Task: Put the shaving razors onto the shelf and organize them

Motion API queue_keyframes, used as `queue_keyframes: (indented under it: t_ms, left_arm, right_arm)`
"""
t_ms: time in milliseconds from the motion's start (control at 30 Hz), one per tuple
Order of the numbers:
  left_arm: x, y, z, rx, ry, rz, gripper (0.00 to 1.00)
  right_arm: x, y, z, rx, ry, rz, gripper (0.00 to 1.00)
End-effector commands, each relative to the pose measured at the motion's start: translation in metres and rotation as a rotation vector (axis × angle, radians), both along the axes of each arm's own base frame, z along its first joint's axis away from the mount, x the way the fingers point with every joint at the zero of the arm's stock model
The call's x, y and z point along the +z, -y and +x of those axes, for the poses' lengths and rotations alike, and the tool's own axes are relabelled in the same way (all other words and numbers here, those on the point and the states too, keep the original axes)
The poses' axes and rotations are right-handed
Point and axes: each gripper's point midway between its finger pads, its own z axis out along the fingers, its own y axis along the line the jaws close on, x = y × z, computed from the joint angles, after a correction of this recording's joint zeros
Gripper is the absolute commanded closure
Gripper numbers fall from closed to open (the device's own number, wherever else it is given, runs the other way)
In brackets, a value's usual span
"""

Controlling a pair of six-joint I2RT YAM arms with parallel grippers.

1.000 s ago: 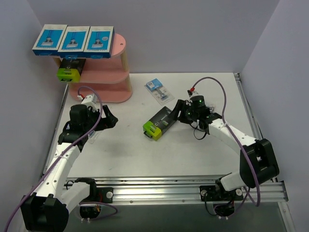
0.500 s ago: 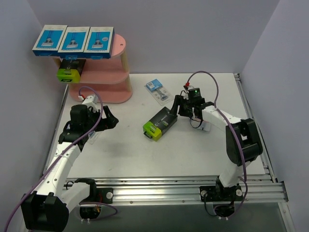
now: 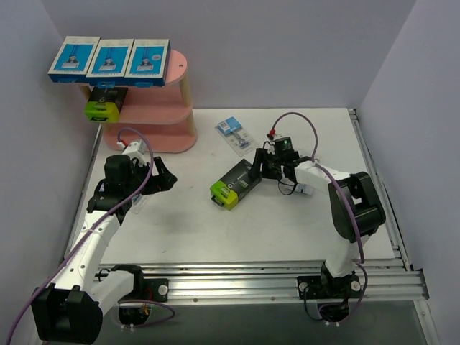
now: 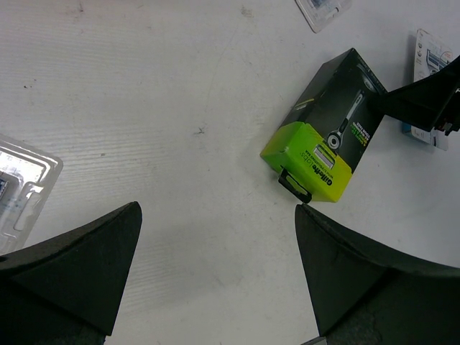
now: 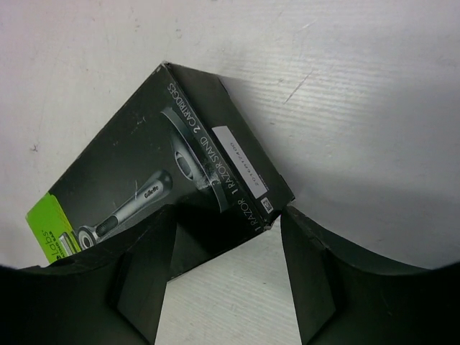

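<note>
A black razor box with a lime-green end [image 3: 236, 183] lies flat on the table, also seen in the left wrist view [image 4: 323, 140]. My right gripper [image 3: 260, 164] is at its black far end. In the right wrist view the box's corner [image 5: 215, 165] sits between the jaws [image 5: 228, 215], with both fingers touching it. My left gripper [image 3: 167, 180] hovers open to the box's left, over bare table [image 4: 218, 212]. The pink shelf [image 3: 154, 133] stands at the back left. It carries three blue-and-white boxes [image 3: 110, 59] on top and a second black-and-lime box [image 3: 106, 104] on its middle tier.
A clear blister pack [image 3: 236, 134] lies behind the black box. Another [image 3: 305, 190] rests under my right forearm, and a third [image 3: 138, 205] lies beside my left arm, at the left edge of the left wrist view [image 4: 21, 187]. Walls close in on three sides.
My right arm has folded inward and its gripper has slid left along the box's far end. The box has shifted slightly left. The left arm has not moved.
</note>
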Motion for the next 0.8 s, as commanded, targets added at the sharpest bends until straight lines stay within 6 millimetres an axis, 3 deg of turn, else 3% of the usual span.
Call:
queue_keyframes:
  t_ms: [0,167,267,333,433,633,767]
  left_arm:
    - [0.016,0.002,0.007,-0.012,0.054,-0.014,0.03]
    - [0.016,0.001,0.007,-0.010,0.054,-0.014,0.03]
    - [0.015,0.001,0.007,-0.010,0.051,-0.014,0.04]
    - [0.015,0.001,0.007,-0.009,0.050,-0.014,0.04]
    - [0.013,0.001,0.008,-0.009,0.045,-0.014,0.04]
    - [0.013,0.001,0.008,-0.009,0.045,-0.014,0.03]
    - [0.011,0.001,0.008,-0.010,0.039,-0.014,0.04]
  right_arm:
    - [0.011,-0.021,-0.012,0.039,0.025,0.042,0.45]
    - [0.018,-0.047,-0.027,0.091,0.026,0.070,0.46]
    - [0.039,-0.071,-0.040,0.153,0.040,0.179,0.46]
    - [0.049,-0.074,-0.044,0.160,0.050,0.219,0.46]
    - [0.056,-0.069,-0.044,0.157,0.053,0.211,0.47]
    - [0.053,-0.041,-0.029,0.106,0.052,0.179,0.46]
    - [0.048,-0.039,-0.020,0.113,0.051,0.151,0.46]
